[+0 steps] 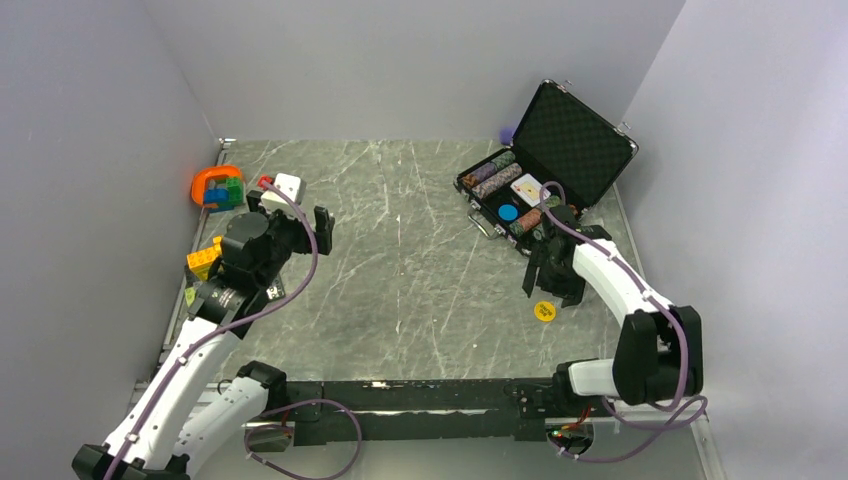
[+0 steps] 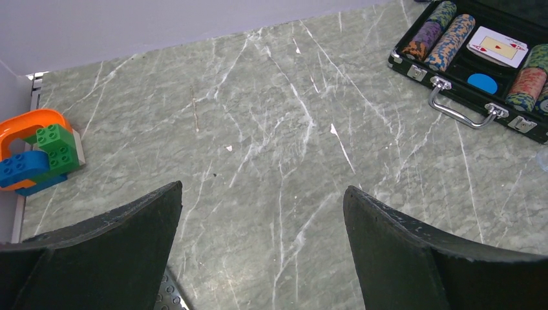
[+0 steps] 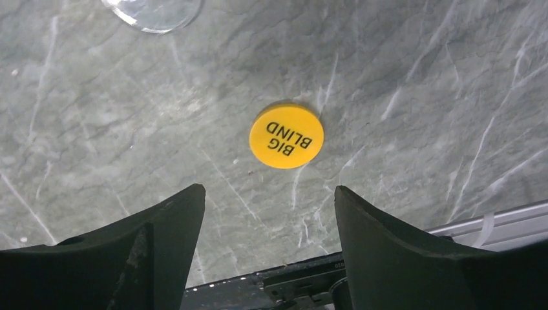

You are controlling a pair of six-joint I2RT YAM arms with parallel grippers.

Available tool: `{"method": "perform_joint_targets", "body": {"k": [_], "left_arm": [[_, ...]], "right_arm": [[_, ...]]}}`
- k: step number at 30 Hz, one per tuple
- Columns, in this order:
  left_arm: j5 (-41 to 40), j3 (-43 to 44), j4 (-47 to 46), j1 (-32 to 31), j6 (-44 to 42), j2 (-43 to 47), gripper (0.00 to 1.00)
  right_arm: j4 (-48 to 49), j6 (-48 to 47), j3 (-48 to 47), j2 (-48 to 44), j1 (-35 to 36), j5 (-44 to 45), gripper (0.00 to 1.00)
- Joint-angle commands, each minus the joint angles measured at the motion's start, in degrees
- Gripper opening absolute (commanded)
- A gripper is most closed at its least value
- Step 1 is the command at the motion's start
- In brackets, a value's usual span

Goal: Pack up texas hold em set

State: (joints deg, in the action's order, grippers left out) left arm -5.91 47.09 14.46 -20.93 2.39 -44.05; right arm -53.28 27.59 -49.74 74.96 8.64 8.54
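We see a bright, even scene, lit softly from overhead. On the table (image 1: 400, 270) shadows are faint and blurred. In the right wrist view a thin dark rim hugs the upper left edge of the yellow disc (image 3: 286, 136), and its lettering reads sharp. The stone shows no hard glare, though a clear round thing (image 3: 152, 10) catches white highlights. The left gripper (image 2: 262, 188) and right gripper (image 3: 268, 188) loom dark, with little surface detail. The open case lid (image 1: 578, 140) reads nearly black.
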Motion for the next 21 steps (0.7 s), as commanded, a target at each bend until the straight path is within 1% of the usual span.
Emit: {"method": "perform_joint_targets", "body": {"k": [1,10,15,17,21], "left_arm": [[-0.7,-0.2,-1.5,-0.3,0.0,1.2,0.98],[-0.5,-0.2,-1.5,-0.4,0.1,1.2,0.98],[-0.8,-0.2,-1.5,-0.4,0.0,1.2,0.98],[-0.8,-0.3,-1.5,-0.4,0.0,1.3,0.98],[-0.7,-0.3,-1.5,-0.4,0.0,1.2,0.98]], "right_arm": [[1.9,2.8,0.9,3.1,-2.8,-0.8,0.77],[5.8,5.4,3.6,4.7,-3.8,-1.4,0.76],[10.3,7.6,6.9,5.4,-4.2,-4.4,0.74],[11.3,8.1,7.9,5.5,-4.2,-4.0,0.73],[10.3,8.1,7.7,4.9,-4.2,-1.4,0.73]]}}
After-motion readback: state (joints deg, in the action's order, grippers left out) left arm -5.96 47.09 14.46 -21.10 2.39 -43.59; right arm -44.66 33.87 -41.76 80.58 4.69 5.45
